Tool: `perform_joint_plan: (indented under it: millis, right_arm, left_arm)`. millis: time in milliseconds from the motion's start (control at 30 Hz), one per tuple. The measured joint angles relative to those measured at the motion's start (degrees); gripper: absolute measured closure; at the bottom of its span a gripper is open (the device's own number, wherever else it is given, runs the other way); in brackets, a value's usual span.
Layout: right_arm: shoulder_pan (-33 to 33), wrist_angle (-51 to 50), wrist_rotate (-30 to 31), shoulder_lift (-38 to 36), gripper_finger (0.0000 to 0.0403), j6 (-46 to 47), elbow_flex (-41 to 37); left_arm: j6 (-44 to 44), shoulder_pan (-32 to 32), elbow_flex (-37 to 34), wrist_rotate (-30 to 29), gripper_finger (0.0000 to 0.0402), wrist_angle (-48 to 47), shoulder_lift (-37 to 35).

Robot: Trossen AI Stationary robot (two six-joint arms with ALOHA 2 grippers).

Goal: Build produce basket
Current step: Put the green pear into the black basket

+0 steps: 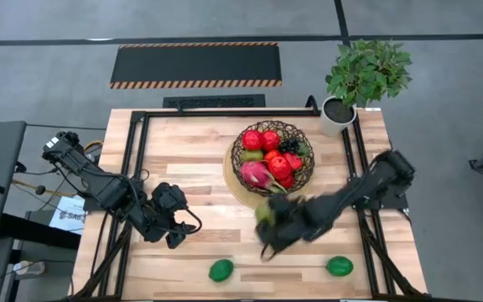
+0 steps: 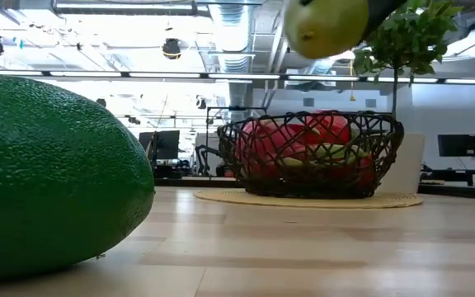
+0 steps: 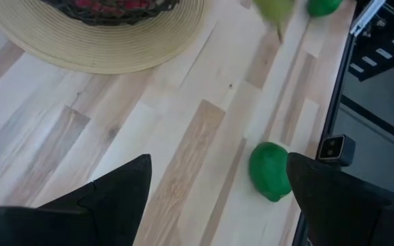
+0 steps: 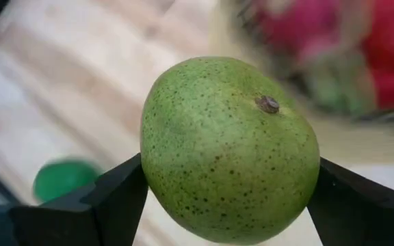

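Observation:
The dark wire basket (image 1: 273, 157) sits on a round tan disc in the far middle of the table, holding red apples, a pink dragon fruit (image 1: 257, 174), a green pear and dark grapes. My right gripper (image 1: 267, 220) is just near of the basket, shut on a green pear (image 4: 230, 150), which also shows high up in the low view (image 2: 324, 26). Two green limes lie near the table's near edge (image 1: 220, 270) (image 1: 339, 266). My left gripper (image 3: 217, 184) is open over bare wood at the table's left, touching nothing. My right gripper pinches the green pear between its two fingers, one finger (image 4: 118, 195) on each side of its wide body (image 4: 163, 164). The pear is lifted clear of the table, its stem end (image 4: 269, 104) facing the wrist camera.
A leafy potted plant (image 1: 365, 80) in a white pot stands at the table's far right corner. A black metal frame (image 1: 137, 159) runs along the table's edges. Bare wood lies between the two arms and along the near side around the limes.

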Motion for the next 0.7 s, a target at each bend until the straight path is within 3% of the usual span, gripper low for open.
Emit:
perform_joint_plan:
  millis: [300, 533, 700]
  right_arm:
    - [-14.01, -19.56, 3.37, -13.79, 0.0043, -7.1, 0.0]
    - [-24.34, -25.33, 1.51, -14.25, 0.0043, -22.88, -0.09]
    - [-28.87, -25.25, -1.05, -13.85, 0.0042, -31.33, -5.06]
  left_arm:
    - [-0.64, 0.0, 0.0, -0.82, 0.0077, 0.0, 0.0]
    - [-2.46, 0.0, 0.0, -1.09, 0.0077, -0.04, 0.0]
    - [-3.56, 0.0, 0.0, -1.29, 0.0077, -0.21, 0.0]
